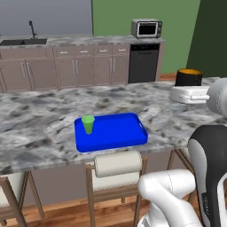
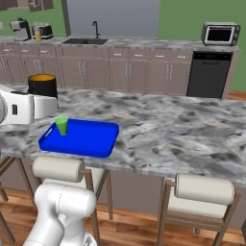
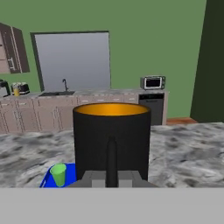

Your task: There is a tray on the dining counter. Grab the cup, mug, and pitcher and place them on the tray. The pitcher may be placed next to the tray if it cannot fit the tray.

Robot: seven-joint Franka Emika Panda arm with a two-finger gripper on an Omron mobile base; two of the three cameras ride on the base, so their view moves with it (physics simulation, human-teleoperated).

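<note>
- The dining table (image 1: 40,115), a long grey-white marbled slab, spans the foreground, with cream-cushioned stools (image 1: 117,168) tucked under its near edge.
- The back wall carries brown cabinets (image 2: 129,72), a sink (image 2: 86,41), a black dishwasher (image 1: 143,63) and a toaster oven (image 1: 146,29).
- The tray (image 1: 119,135), bright blue with a raised rim, lies flat on the table close to its near edge.
- The mug (image 3: 111,135), black with an orange inside, is raised above the table at the end of the white arm. In the left base view it sits to the right of the tray and well apart from it. In the hand view its handle (image 3: 111,159) faces the camera.
- The pincer (image 3: 111,177) sits at the mug's handle side. The fingertips show on either side of the handle, and the mug is held clear of the table, so the pincer is clenched on it.
- The cup (image 1: 88,124), a small green tumbler, stands upright inside the tray at its left end as seen from the robot.
</note>
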